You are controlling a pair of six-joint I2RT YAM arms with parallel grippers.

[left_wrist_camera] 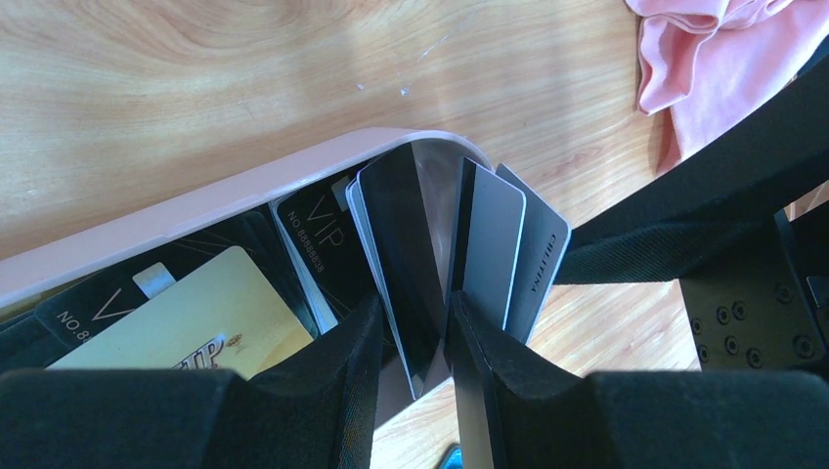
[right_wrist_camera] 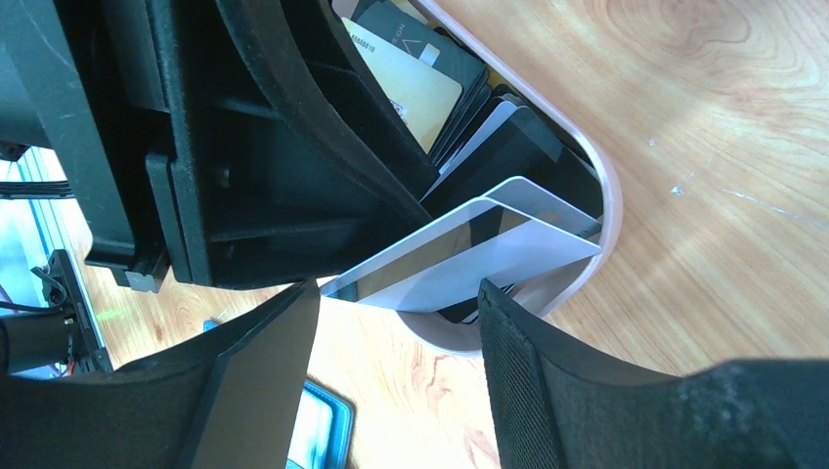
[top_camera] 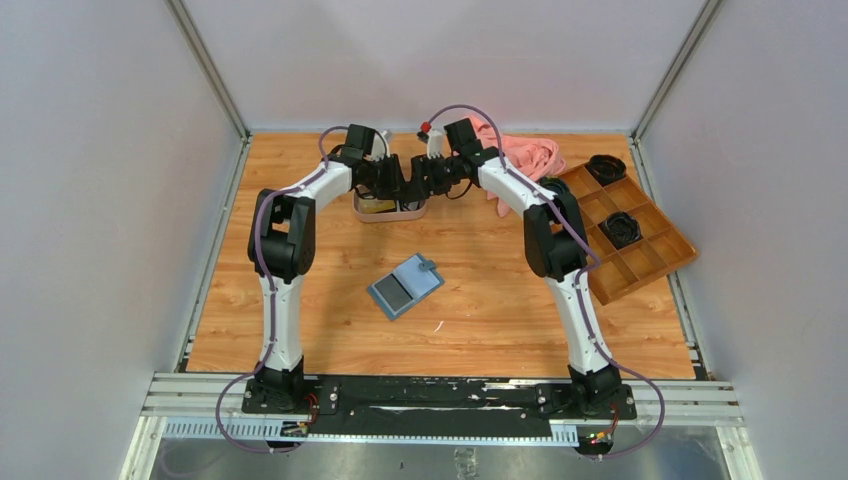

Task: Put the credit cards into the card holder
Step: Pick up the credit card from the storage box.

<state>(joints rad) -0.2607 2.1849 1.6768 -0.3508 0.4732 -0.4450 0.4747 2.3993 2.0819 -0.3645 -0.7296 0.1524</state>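
Observation:
The credit cards lie and lean in an oval pinkish tray (top_camera: 372, 214) at the back of the table. In the left wrist view a gold card (left_wrist_camera: 205, 303) and black VIP cards (left_wrist_camera: 323, 234) lie flat. A black card (left_wrist_camera: 401, 244) and grey cards (left_wrist_camera: 494, 244) stand tilted at the tray's end. My left gripper (left_wrist_camera: 413, 303) straddles the black card with its jaws narrowly apart. My right gripper (right_wrist_camera: 399, 290) is open and empty just beside that tray end, near a white-grey card (right_wrist_camera: 479, 259). The teal-blue card holder (top_camera: 405, 285) lies open mid-table, away from both grippers.
A pink cloth (top_camera: 525, 155) lies behind the right arm. A brown compartmented wooden box (top_camera: 640, 245) with black items sits at the right edge. Grey walls close in the table on three sides. Both grippers (top_camera: 408, 185) crowd together over the tray.

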